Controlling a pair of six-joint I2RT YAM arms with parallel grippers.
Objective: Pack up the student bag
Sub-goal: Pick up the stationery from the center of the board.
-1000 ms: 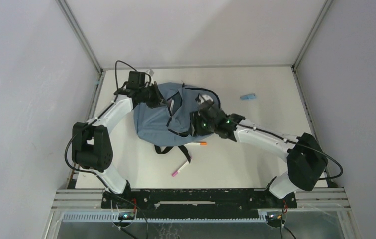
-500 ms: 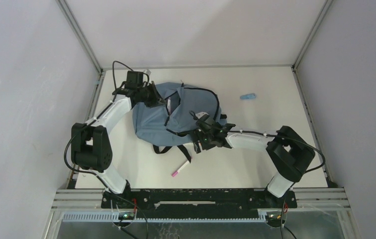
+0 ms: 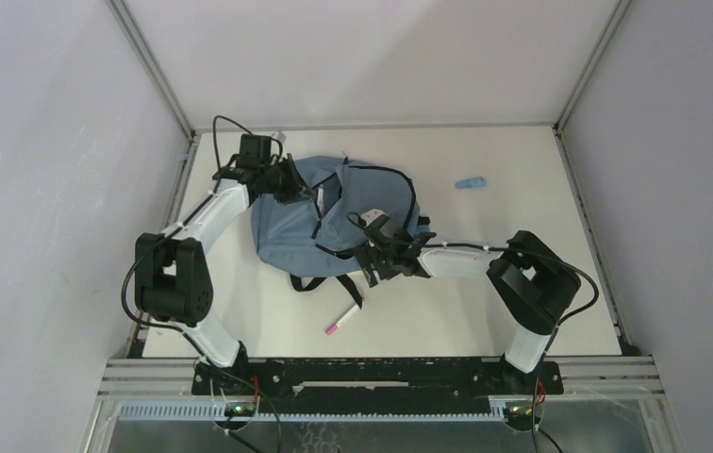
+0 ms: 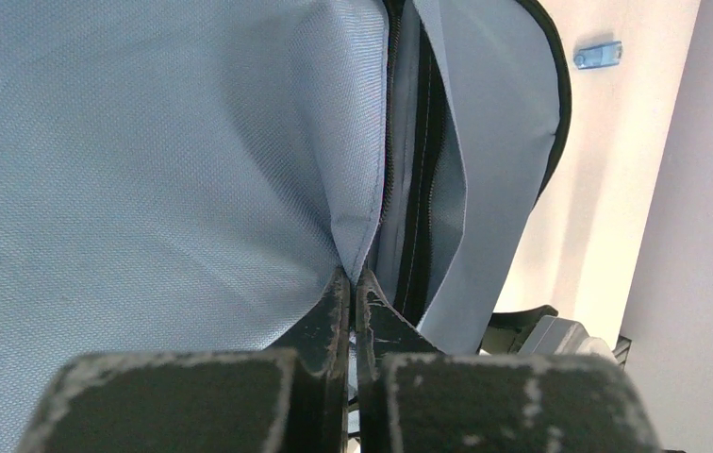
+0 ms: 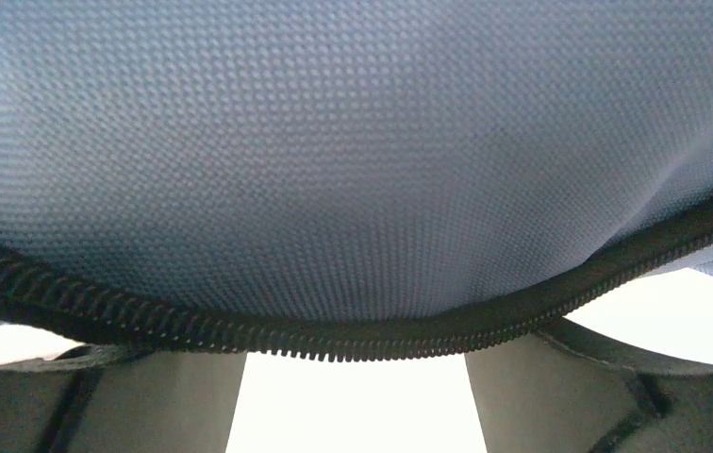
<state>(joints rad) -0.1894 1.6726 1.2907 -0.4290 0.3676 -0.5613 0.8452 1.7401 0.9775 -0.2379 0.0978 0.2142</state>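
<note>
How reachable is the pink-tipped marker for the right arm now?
Likely yes: the marker lies uncovered close to the right gripper, whose jaws are open; only a black strap lies between.

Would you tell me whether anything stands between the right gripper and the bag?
Nothing visible does. The open right gripper is at the bag's near edge, with fabric and zip filling its wrist view. The left gripper is shut on the bag's flap by the opening.

Left arm [image 3: 211,212] reaches forward, left pincer [image 4: 353,278] pinched shut; right arm [image 3: 471,262] bends inward, right pincer [image 5: 355,387] spread wide.
</note>
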